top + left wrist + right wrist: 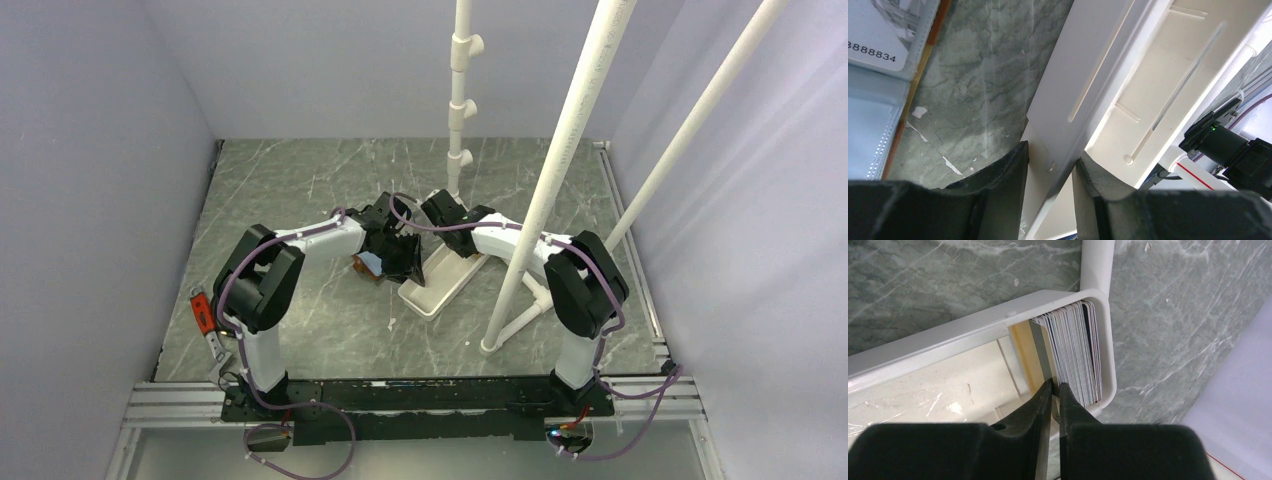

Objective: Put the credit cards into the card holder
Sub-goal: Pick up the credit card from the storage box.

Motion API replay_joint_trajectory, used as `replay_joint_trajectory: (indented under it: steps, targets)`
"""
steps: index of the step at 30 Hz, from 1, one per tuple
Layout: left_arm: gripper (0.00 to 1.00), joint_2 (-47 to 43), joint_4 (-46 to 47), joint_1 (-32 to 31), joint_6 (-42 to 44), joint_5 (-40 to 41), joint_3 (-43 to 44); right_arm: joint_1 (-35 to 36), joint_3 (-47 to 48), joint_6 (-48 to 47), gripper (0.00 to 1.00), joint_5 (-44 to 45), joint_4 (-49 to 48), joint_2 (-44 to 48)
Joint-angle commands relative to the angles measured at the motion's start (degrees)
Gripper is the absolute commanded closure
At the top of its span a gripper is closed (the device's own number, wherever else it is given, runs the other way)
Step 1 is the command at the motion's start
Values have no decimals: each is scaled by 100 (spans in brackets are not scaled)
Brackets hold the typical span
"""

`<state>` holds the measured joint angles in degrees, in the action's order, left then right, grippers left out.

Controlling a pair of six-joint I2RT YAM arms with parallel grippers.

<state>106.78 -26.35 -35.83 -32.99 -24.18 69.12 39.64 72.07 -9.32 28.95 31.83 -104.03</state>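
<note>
The card holder (370,266) lies open on the table at the centre; in the left wrist view its brown edge (904,112) frames clear pockets, one holding a numbered card (878,30). Several credit cards (1075,350) stand on edge, stacked in the far end of the white tray (948,340). My right gripper (1055,385) is shut on a dark grey card (1039,347) at the stack's left, next to a tan card (1023,350). My left gripper (1050,155) is shut on the wall of the tray (1158,75), just right of the holder.
The white tray (440,285) lies diagonally at the table's centre. A white pipe frame (560,170) slants over the right side, and an upright pipe (462,90) stands behind the tray. A red-handled tool (203,312) lies at the left edge. Walls enclose three sides.
</note>
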Motion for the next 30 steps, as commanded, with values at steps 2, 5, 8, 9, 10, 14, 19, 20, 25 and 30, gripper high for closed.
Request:
replay_joint_trajectory:
  steps: [2, 5, 8, 9, 10, 14, 19, 20, 25, 30]
  targets:
    - [60, 132, -9, 2, 30, 62, -7, -17, 202, 8, 92, 317, 209, 322]
    - [61, 139, -18, -2, 36, 70, 0, -17, 200, -3, 95, 230, 205, 394]
    - [61, 139, -32, 3, 45, 56, 15, -43, 204, -28, 100, 72, 172, 486]
    - [61, 140, -42, -2, 49, 58, 26, -61, 190, -43, 100, 6, 132, 547]
    - [61, 148, -44, -2, 60, 52, 30, -95, 189, -55, 100, -92, 115, 588]
    - [61, 174, -86, -2, 83, 50, 58, -226, 247, -137, 100, -554, 126, 766]
    - [60, 170, -79, -2, 92, -11, 85, -551, 330, -69, 100, -1488, 311, 976]
    - [60, 156, -66, -2, 84, -20, 77, -609, 313, -29, 100, -1729, 342, 1043]
    - [55, 52, -121, 7, 48, -64, 126, -964, 303, 380, 100, -2725, 426, 1460]
    - [43, -152, -303, 47, -29, -196, 323, -1157, 722, 838, 100, -3365, 364, 1505]
